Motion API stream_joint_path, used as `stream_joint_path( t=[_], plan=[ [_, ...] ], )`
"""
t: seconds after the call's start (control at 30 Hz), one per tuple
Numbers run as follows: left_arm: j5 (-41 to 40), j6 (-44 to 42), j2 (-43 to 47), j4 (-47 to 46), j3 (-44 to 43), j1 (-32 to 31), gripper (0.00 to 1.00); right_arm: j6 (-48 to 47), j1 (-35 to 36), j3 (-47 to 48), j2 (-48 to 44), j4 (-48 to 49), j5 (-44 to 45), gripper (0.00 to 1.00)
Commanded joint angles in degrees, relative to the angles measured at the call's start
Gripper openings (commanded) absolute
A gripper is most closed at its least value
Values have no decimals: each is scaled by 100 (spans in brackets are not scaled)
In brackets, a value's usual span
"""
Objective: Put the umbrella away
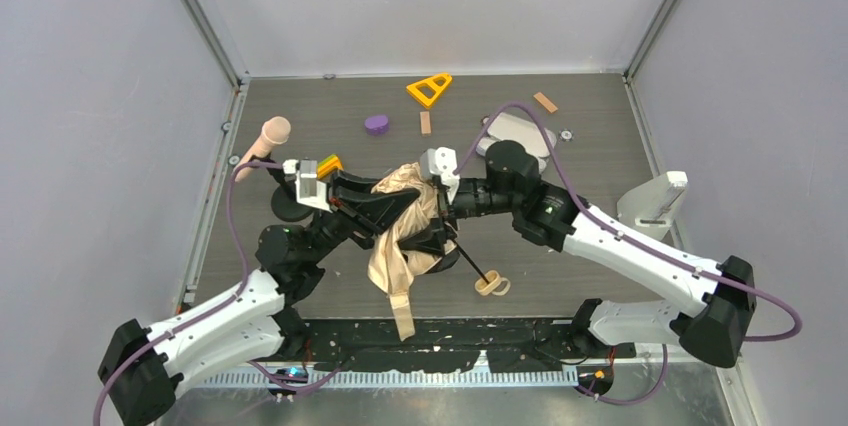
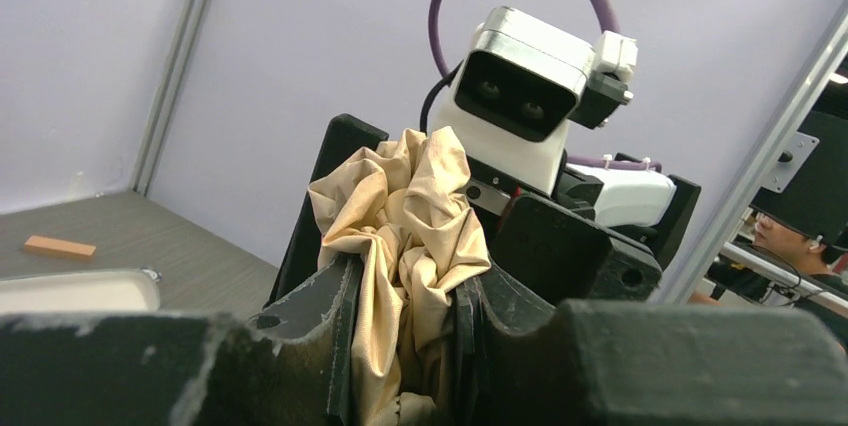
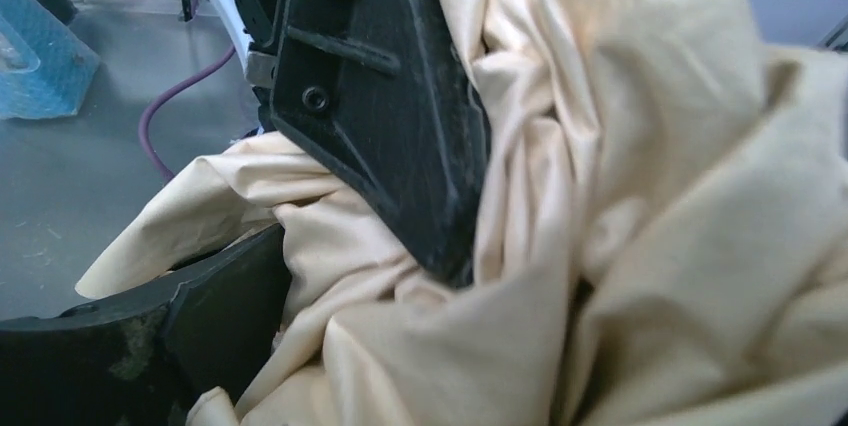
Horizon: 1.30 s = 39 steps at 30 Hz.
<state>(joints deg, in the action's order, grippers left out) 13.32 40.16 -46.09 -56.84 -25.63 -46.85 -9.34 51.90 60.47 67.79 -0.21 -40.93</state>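
The umbrella (image 1: pixel 403 231) hangs half-collapsed between my two arms at the table's middle, a bunch of pale beige fabric. Its thin black shaft (image 1: pixel 470 258) slants down to the tan handle (image 1: pixel 491 286) with its loop, on the table. My left gripper (image 1: pixel 388 208) comes in from the left and is shut on a thick fold of umbrella fabric (image 2: pixel 405 276). My right gripper (image 1: pixel 434 214) faces it from the right, open wide, with the umbrella fabric (image 3: pixel 620 196) bunched between and over its jaws. Only its lower left finger (image 3: pixel 150 346) shows; the other is hidden.
A pink-headed microphone (image 1: pixel 268 136) on a black stand (image 1: pixel 290 208) is close behind the left wrist. At the back lie a yellow triangle (image 1: pixel 429 89), a purple piece (image 1: pixel 377 124), two wooden blocks (image 1: pixel 425 122) (image 1: pixel 545 102) and a lavender-grey case (image 1: pixel 520 133). A white holder (image 1: pixel 655 201) stands at the right.
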Motion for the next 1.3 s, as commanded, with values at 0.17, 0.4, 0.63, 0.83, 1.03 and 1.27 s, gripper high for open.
stream_joint_path(
  t=[0.17,0.4,0.63,0.83,1.03,1.27],
  plan=[
    [-915,568,-329,-1863,127,-207,0,-93,412,-72,809,667,1774,97],
    [-1274,679,-339,-2091,250,-281,0,8,442,81,1492,948,3008,97],
    [-1544,719,-208,-2139,602,-281,0,642,432,-101,1715,1709,3886,24],
    [-1585,446,371,-885,592,-221,0,1056,222,-537,1155,2028,3652,6],
    [-1030,-277,1177,1743,-145,200,93,1581,-352,-861,359,1845,3231,6],
    [-23,-987,1578,3260,-784,760,99,1940,-1118,-812,-345,1202,2687,6]
  ],
)
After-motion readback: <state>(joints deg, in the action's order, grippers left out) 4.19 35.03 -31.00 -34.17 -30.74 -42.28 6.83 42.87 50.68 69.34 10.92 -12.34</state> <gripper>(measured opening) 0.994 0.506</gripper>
